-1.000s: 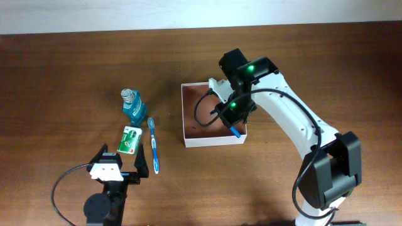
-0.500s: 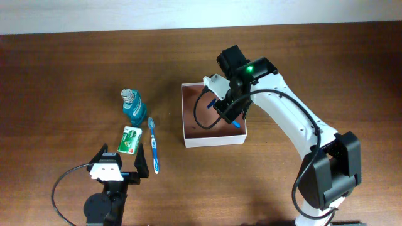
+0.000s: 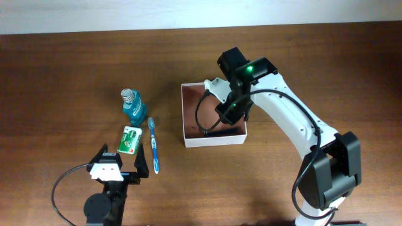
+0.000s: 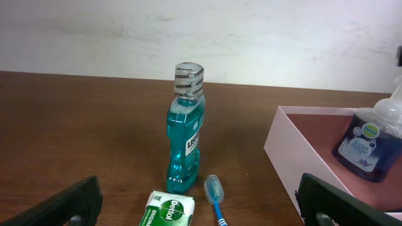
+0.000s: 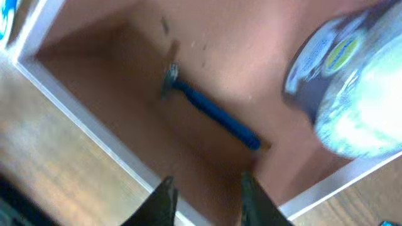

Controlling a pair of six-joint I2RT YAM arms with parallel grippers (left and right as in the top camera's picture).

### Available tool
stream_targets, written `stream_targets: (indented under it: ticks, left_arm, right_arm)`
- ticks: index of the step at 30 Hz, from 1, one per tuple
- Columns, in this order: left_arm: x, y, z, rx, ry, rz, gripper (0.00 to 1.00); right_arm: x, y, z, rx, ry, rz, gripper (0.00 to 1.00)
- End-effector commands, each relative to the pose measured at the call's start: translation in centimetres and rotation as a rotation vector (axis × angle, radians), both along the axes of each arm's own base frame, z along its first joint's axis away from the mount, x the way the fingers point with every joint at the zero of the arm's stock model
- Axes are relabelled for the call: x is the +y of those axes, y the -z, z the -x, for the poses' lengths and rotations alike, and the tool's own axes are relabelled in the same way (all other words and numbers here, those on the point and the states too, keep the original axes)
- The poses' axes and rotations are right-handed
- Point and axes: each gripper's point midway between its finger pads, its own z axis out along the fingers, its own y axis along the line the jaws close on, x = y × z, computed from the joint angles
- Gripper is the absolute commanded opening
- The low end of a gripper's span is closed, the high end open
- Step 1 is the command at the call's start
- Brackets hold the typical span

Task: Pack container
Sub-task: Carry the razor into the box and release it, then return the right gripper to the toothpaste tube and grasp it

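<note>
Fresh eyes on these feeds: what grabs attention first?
The right hand hovers open over the container, where a blue razor lies on the floor near a dark blue pump bottle. Outside it, towards the left hand, a teal mouthwash bottle, green soap box and blue toothbrush wait.

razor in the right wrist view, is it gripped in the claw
No, the razor lies flat on the floor of the container, clear of the right claw, whose fingers stand apart.

Mouthwash bottle [image 4: 186,132]: neck band and label read "LISTERINE". Green-and-white soap box [image 4: 168,210]: reads "Dettol". Pump bottle [image 4: 370,141]: label reads "Dettol".
</note>
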Motion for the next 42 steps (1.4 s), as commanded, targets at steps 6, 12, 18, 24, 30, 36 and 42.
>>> stream_targets:
  ticks: [6, 12, 18, 24, 30, 36, 42]
  left_arm:
    - [0.0, 0.1, 0.0, -0.005, 0.004, 0.01, 0.99]
    - [0.0, 0.1, 0.0, -0.005, 0.004, 0.01, 0.99]
    - [-0.1, 0.1, 0.0, -0.005, 0.005, 0.01, 1.0]
    - [0.0, 0.1, 0.0, -0.005, 0.004, 0.01, 1.0]
    - [0.0, 0.1, 0.0, -0.005, 0.004, 0.01, 0.99]
    - [0.0, 0.1, 0.0, -0.005, 0.004, 0.01, 1.0]
    - [-0.1, 0.1, 0.0, -0.005, 0.005, 0.01, 0.99]
  right_arm:
    - [-4.8, -5.8, -0.2, -0.076, 0.171, -0.035, 0.24]
    - [-11.8, -7.7, -1.8, -0.129, 0.365, -0.027, 0.25]
    - [-19.3, -5.7, -2.0, -0.064, 0.558, 0.045, 0.35]
    - [-23.6, -1.6, -1.6, 0.008, 0.679, 0.061, 0.44]
    - [-24.1, 5.7, 0.4, 0.07, 0.7, 0.07, 0.47]
    - [-24.3, 9.5, 2.3, 0.089, 0.702, 0.11, 0.47]
    - [-25.0, 10.3, 2.4, 0.069, 0.706, 0.144, 0.45]
